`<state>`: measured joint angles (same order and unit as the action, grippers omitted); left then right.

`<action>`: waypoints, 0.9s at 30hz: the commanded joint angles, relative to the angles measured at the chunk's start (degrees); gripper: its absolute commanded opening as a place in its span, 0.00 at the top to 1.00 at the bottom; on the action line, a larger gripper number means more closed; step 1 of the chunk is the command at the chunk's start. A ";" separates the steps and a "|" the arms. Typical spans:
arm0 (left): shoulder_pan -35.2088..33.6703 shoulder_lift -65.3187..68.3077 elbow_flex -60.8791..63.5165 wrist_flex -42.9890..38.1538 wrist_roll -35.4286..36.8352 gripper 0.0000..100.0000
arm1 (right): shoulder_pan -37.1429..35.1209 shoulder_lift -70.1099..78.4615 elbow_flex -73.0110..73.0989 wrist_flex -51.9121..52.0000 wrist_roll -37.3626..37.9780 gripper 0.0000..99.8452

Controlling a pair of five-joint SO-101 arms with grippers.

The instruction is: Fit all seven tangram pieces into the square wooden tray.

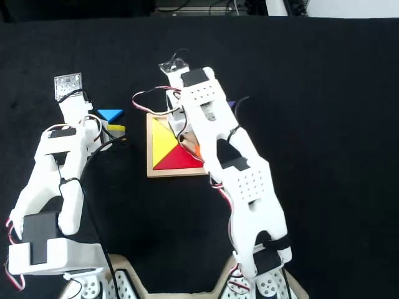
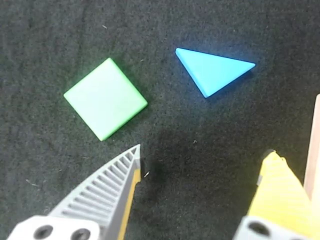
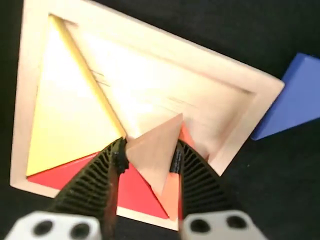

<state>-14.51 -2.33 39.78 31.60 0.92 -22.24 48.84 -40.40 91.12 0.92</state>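
The square wooden tray (image 1: 150,144) (image 3: 150,50) holds a large yellow triangle (image 1: 163,141) (image 3: 65,115) and a large red triangle (image 1: 177,161) (image 3: 132,192). My right gripper (image 3: 148,152) (image 1: 192,146) is over the tray, shut on a tan triangle (image 3: 155,150) (image 1: 197,150) that is tilted above the red one. A dark blue piece (image 3: 300,95) lies just outside the tray's corner. My left gripper (image 2: 202,152) (image 1: 111,132) is open above the black table, near a green square (image 2: 105,98) and a light blue triangle (image 2: 215,71) (image 1: 111,114), touching neither.
The table is covered in black cloth. The tray's wooden edge (image 2: 315,145) is close beside the left gripper's yellow finger (image 2: 277,190). Part of the tray floor (image 3: 165,95) beyond the tan triangle is bare wood. Cables loop from the right arm (image 1: 149,103) beside the tray.
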 commanded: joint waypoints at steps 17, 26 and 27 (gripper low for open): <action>0.22 -0.79 -0.13 -0.44 -0.53 0.64 | -1.49 -0.31 -5.58 4.48 -2.55 0.79; 0.22 -0.79 -0.13 -0.44 -0.53 0.64 | 1.58 -0.31 -13.23 4.48 2.55 0.93; 0.22 -0.79 -0.13 -0.44 -0.53 0.64 | 2.02 -0.13 -14.02 4.57 3.87 0.96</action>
<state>-14.51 -2.33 39.78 31.60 0.92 -22.77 49.19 -49.63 94.99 2.15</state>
